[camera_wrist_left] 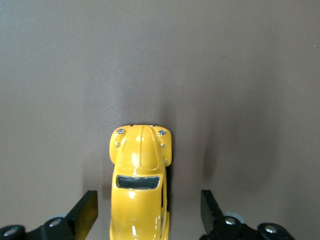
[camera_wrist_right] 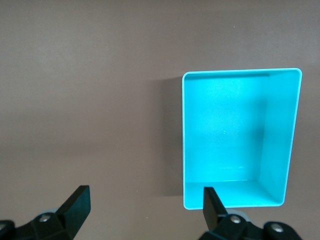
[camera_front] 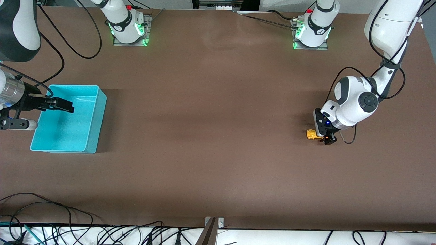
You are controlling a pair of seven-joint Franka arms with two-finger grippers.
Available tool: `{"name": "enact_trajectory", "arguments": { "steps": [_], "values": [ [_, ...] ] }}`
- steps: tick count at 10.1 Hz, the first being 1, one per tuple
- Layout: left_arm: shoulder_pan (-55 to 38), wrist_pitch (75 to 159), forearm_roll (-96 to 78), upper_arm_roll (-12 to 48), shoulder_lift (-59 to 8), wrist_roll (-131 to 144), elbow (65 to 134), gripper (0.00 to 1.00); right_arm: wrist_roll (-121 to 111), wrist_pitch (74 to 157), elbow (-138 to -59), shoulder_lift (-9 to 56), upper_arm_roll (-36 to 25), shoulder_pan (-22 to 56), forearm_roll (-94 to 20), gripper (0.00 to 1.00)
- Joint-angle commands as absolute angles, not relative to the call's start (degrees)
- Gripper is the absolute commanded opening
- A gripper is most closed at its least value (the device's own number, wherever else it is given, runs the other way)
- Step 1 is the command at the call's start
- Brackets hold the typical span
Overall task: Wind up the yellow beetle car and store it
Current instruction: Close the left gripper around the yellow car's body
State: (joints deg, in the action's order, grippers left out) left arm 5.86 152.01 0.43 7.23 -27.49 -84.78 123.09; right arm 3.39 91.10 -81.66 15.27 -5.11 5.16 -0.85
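The yellow beetle car (camera_front: 310, 134) stands on the brown table toward the left arm's end. My left gripper (camera_front: 323, 137) is low over the car's rear end and open. In the left wrist view the car (camera_wrist_left: 140, 175) lies between the two black fingers (camera_wrist_left: 86, 211), with a gap on each side, and my left gripper (camera_wrist_left: 148, 206) does not touch it. The turquoise bin (camera_front: 98, 112) stands toward the right arm's end and looks empty. My right gripper (camera_front: 64, 104) is open and empty, up over the bin. In the right wrist view the bin (camera_wrist_right: 280, 140) is below my right gripper (camera_wrist_right: 145, 200).
The two arm bases (camera_front: 127, 23) (camera_front: 311, 30) stand along the table's edge farthest from the front camera. Cables (camera_front: 51, 217) trail along the edge nearest to it, beside a metal bracket (camera_front: 213, 231). Brown tabletop lies between car and bin.
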Motion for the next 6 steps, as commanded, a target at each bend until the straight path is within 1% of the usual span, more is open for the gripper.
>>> {"name": "enact_trajectory", "arguments": {
  "steps": [1,3,6],
  "values": [
    [6.4,153.2,1.8,7.5,-26.7,-87.0,124.4,0.34,2.4,91.1,-81.7,14.9,-4.9,4.7,-1.1,1.0],
    [6.4,153.2,1.8,7.5,-26.6,-88.7,124.4,0.18,2.4,91.1,-81.7,14.9,-4.9,4.7,-1.1,1.0],
    [6.5,153.1,1.8,7.5,-26.9,-88.9,124.4,0.18,2.4,91.1,-81.7,14.9,-5.0,4.7,-1.1,1.0]
  ]
}}
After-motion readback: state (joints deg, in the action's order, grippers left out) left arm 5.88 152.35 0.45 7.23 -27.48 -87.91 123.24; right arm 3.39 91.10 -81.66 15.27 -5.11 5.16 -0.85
